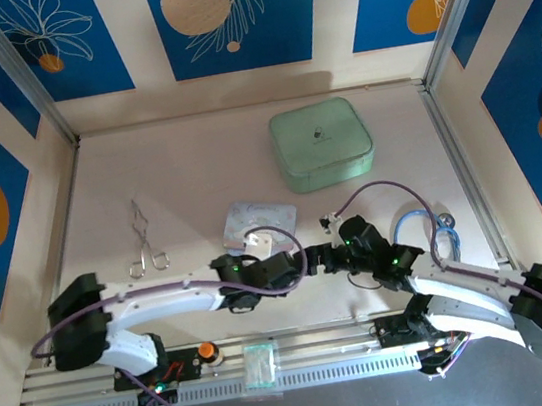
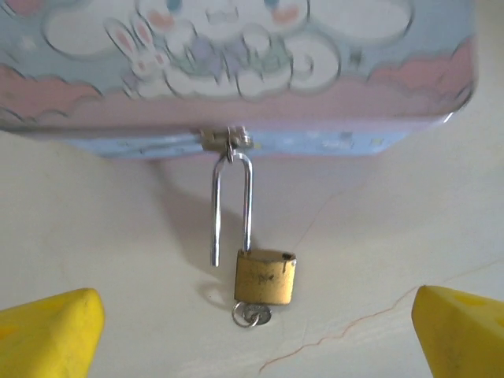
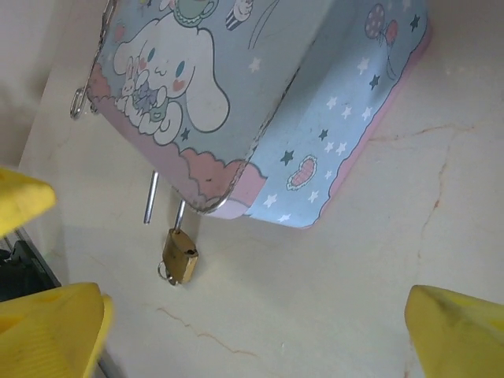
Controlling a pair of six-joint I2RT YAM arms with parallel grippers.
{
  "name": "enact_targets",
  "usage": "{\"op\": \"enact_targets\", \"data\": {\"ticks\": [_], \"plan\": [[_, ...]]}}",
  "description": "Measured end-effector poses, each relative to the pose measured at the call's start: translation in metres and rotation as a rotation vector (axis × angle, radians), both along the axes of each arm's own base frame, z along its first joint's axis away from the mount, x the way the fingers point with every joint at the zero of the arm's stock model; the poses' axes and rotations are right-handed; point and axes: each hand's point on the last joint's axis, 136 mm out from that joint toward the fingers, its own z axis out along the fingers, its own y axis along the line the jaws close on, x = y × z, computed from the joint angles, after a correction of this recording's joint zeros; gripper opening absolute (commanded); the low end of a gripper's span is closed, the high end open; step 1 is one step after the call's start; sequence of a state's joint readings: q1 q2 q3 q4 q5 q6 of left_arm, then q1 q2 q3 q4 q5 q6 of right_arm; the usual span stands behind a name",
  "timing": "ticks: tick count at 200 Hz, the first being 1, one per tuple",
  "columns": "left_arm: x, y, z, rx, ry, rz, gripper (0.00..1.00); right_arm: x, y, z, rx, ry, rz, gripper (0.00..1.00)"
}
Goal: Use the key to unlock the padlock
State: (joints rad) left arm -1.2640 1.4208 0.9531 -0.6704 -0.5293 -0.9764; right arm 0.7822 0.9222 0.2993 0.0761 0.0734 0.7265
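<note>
The small brass padlock lies on the table in front of the pale blue cartoon tin. Its silver shackle hangs through the tin's clasp, and one leg stands free of the body. The key sticks out of the padlock's bottom with its ring. My left gripper is open, its yellow fingertips wide apart on the near side of the lock, touching nothing. My right gripper is also open and empty, to the right of the padlock and the tin.
A mint-green square case sits at the back of the table. Silver forceps lie to the left. A blue looped cable runs along the right rail. Both arms meet at the table's middle, near the tin.
</note>
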Motion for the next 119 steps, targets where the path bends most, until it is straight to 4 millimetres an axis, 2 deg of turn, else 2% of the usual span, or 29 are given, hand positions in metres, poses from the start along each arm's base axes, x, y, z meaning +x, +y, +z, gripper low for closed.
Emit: {"op": "enact_targets", "data": {"ticks": [16,40,66,90,104,119], "plan": [[0.012,0.007,0.019,-0.103,-0.032,0.029,0.99,-0.008,-0.001,0.0,-0.024,-0.008,0.015,0.9],[0.032,0.026,0.034,-0.26,-0.057,0.088,0.99,-0.02,0.004,0.0,-0.056,-0.021,0.044,0.86],[0.044,0.046,0.032,-0.39,-0.057,0.139,0.99,-0.03,0.021,0.007,-0.109,-0.032,0.067,0.82],[0.049,0.059,0.027,-0.438,-0.035,0.172,0.99,-0.028,0.042,0.02,-0.162,-0.042,0.057,0.8],[0.052,0.063,0.027,-0.464,-0.027,0.186,0.99,-0.025,0.055,0.023,-0.2,-0.049,0.059,0.69],[0.053,0.066,0.028,-0.49,-0.02,0.194,0.99,-0.022,0.068,0.02,-0.241,-0.034,0.06,0.64]]}}
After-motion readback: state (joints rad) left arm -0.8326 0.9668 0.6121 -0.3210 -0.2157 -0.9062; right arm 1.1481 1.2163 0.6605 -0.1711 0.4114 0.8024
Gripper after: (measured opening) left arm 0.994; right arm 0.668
